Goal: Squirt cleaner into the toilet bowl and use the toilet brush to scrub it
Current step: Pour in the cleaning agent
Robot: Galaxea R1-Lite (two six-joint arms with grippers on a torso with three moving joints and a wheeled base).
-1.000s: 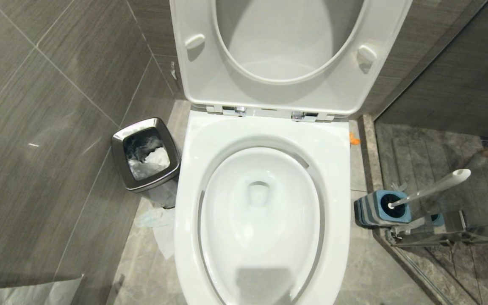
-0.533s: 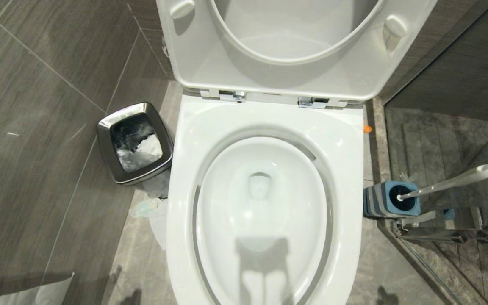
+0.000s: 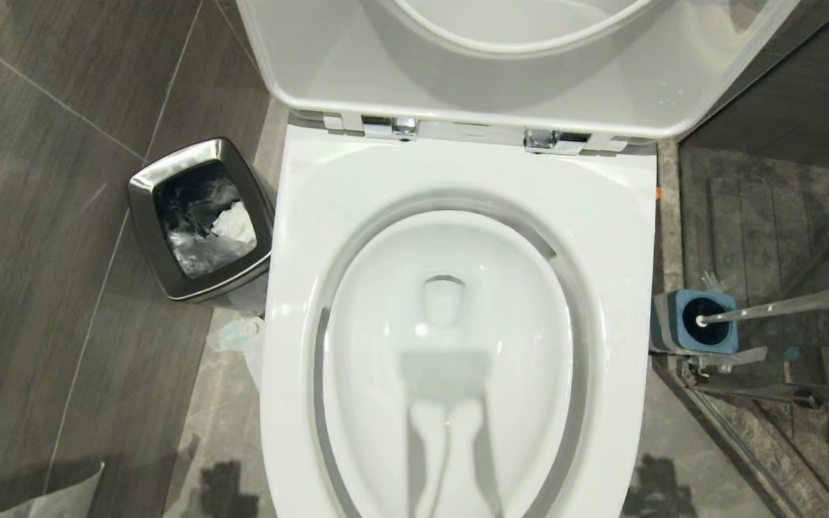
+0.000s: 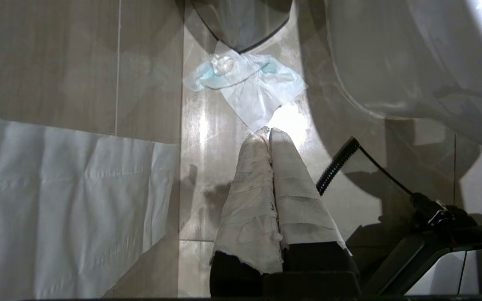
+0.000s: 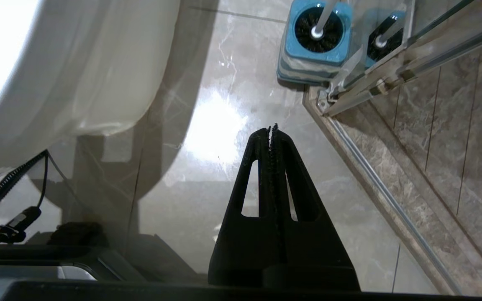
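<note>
— Centre of the head view?
— White toilet bowl point(image 3: 458, 237), seat and lid point(image 3: 515, 65) raised against the back wall, oval basin open. Faint shadow across the near part of the basin.

— And the toilet brush point(image 3: 781, 306)?
— Standing in a squarish blue holder point(image 3: 695, 321) on the floor just beside the bowl's right edge, at the foot of a glass shower partition point(image 3: 767, 392). Black bristles down in the holder, slim white handle leaning away toward the right.

— Any cleaner visible?
— Possibly a pale bluish smear on the rim's right side; too faint to tell.

— On the other side?
— Small steel waste bin point(image 3: 200, 219) on the floor near the bowl's left rear corner, crumpled paper point(image 3: 231, 224) inside. More tissue point(image 4: 247, 81) lying on the tiles below it.

— Grippers?
— Left gripper point(image 4: 268, 132) hanging low over the floor left of the bowl, tape-wrapped fingers point(image 4: 249, 188) pressed together, nothing between them. Right gripper point(image 5: 271, 130) low over the tiles right of the bowl, black fingers clenched tip to tip, empty, near the holder.
</note>
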